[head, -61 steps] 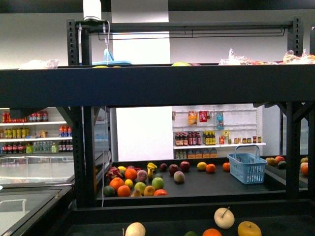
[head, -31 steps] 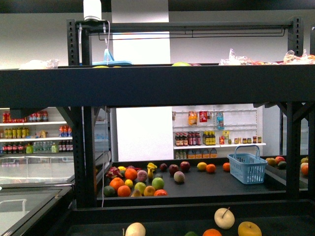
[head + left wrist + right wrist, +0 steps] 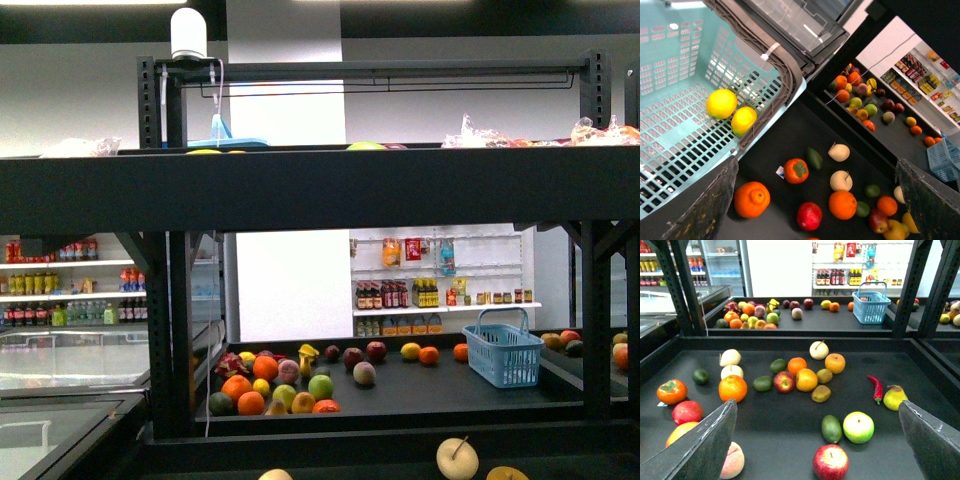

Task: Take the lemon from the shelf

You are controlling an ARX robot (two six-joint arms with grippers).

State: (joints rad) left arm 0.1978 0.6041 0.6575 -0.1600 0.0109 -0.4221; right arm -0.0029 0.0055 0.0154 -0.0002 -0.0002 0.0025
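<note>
The dark grey shelf (image 3: 300, 190) fills the front view; neither arm shows there. In the left wrist view a bright yellow lemon (image 3: 721, 103) lies in a teal basket (image 3: 675, 65), touching a second yellow fruit (image 3: 744, 120). My left gripper (image 3: 815, 210) is open and empty above the shelf board (image 3: 785, 135), over oranges, a red apple and cream apples. My right gripper (image 3: 817, 445) is open and empty low over the same board (image 3: 775, 435), above a red apple (image 3: 830, 462) and a green-yellow apple (image 3: 858, 427). No bright yellow lemon shows on the near board.
Several loose fruits and a red chilli (image 3: 876, 386) lie on the near board. A blue basket (image 3: 871, 304) and more fruit sit on the far rack. Dark upright posts (image 3: 910, 285) flank the opening. White store shelving with bottles (image 3: 440, 290) stands behind.
The whole front view has slid downward in the picture: the shelf board and the fruit at the bottom edge sit lower than before. Nothing on the shelves has moved.
</note>
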